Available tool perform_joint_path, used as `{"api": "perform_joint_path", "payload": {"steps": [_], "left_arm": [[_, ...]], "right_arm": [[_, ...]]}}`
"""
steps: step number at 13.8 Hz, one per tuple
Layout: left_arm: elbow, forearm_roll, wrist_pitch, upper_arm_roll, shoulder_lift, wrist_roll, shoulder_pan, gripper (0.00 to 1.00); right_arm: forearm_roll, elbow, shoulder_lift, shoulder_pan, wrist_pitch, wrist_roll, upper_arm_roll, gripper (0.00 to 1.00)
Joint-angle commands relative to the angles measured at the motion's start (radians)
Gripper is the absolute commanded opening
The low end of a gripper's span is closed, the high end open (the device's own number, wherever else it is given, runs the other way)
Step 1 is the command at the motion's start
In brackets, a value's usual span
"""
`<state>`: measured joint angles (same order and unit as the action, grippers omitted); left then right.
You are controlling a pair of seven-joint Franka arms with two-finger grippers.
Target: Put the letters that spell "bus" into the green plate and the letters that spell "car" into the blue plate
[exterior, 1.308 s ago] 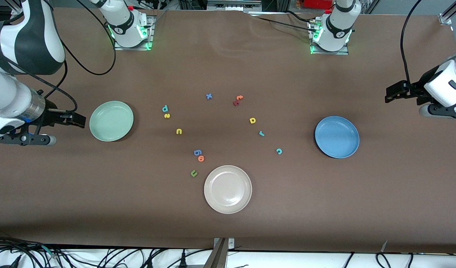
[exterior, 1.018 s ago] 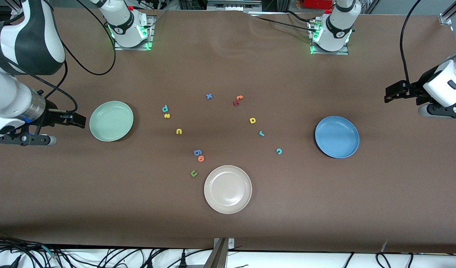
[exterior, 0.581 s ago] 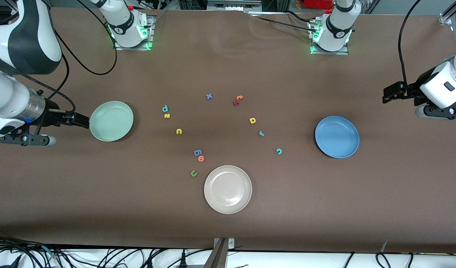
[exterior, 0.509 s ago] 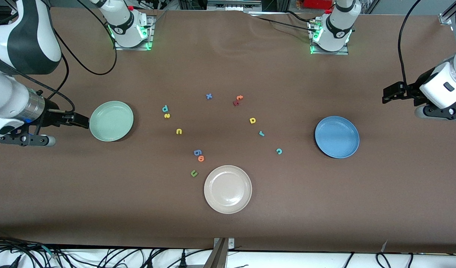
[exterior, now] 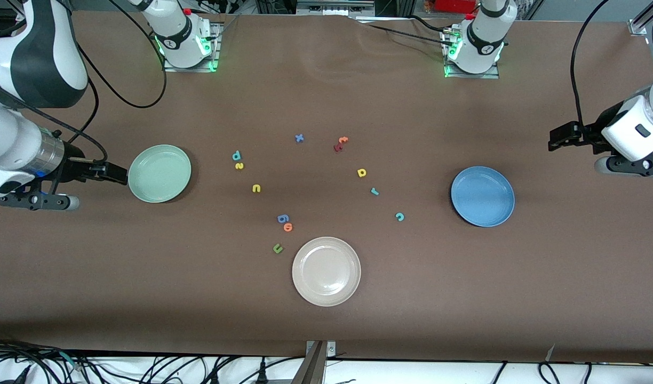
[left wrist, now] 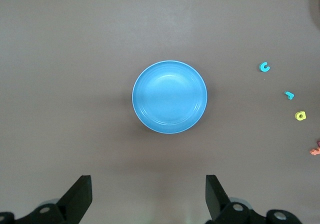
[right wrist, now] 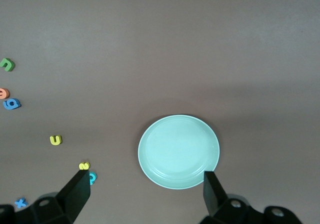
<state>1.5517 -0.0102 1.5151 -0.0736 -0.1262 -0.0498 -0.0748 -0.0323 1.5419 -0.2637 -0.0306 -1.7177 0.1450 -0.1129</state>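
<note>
Letters b (exterior: 236,156), s (exterior: 239,166) and u (exterior: 256,188) lie mid-bench, just past the green plate (exterior: 159,173) from the right pincer (exterior: 113,173), wide open, empty; left pincer (exterior: 560,137), likewise open, hangs above the bench by the blue plate (exterior: 483,196).

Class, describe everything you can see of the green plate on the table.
The green plate is round, pale mint green, smooth and slightly glossy, with a shallow raised rim around a flat well. It lies flat and upright on the brown table, toward the right arm's end. Nothing lies in it and nothing touches it. The letters lie apart from it, toward the table's middle. The open right gripper hangs just off its rim, without contact as far as the front view shows.
</note>
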Motion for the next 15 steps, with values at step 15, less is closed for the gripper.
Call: {"api": "perform_joint_path", "payload": {"steps": [15], "left_arm": [[-0.007,-0.01,-0.007,0.0,-0.056,-0.025,0.006,1.0]], "right_arm": [[0.022,-0.022,-0.009,-0.011,0.004,0.005,-0.007,1.0]]}}
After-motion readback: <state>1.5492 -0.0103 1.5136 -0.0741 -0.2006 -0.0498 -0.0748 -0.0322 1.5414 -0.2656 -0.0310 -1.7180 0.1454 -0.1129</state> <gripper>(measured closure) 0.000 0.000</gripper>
